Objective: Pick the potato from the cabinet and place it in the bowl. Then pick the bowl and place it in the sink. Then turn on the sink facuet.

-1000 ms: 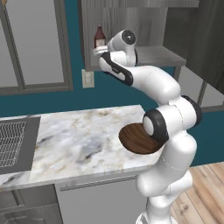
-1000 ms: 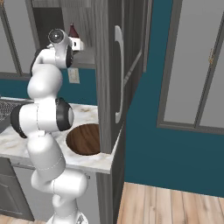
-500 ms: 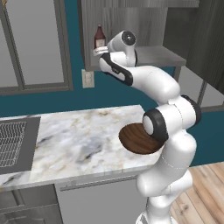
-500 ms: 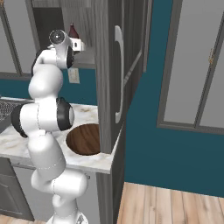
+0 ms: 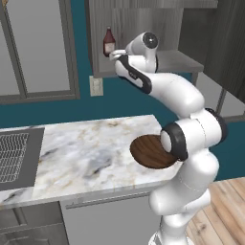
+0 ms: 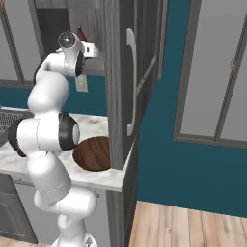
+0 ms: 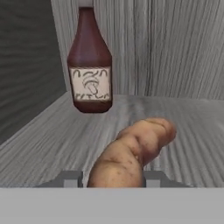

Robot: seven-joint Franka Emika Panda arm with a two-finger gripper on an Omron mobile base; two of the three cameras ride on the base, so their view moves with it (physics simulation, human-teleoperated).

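The tan-brown potato (image 7: 131, 153) lies on the cabinet (image 5: 143, 19) shelf board, right in front of the hand camera. My gripper (image 7: 113, 178) has reached into the cabinet and its two fingertips (image 7: 70, 178) press against the potato's near end from either side. From the left base view the gripper (image 5: 115, 55) sits at the shelf's front edge beside the bottle. The dark wooden bowl (image 5: 148, 152) rests on the marble counter by the arm's base, also seen as the bowl (image 6: 94, 153). The sink (image 5: 14, 155) with its wire rack lies at the counter's left end. The sink facuet is out of view.
A dark red-brown bottle (image 7: 89, 65) with a white label stands upright on the shelf behind and left of the potato. The open cabinet door (image 6: 130, 72) with a long handle hangs just right of the arm. Marble counter (image 5: 86, 153) stretches between sink and bowl.
The fingers have closed in from wide open onto the potato. The arm has shifted a little; the bowl has stayed where it was.
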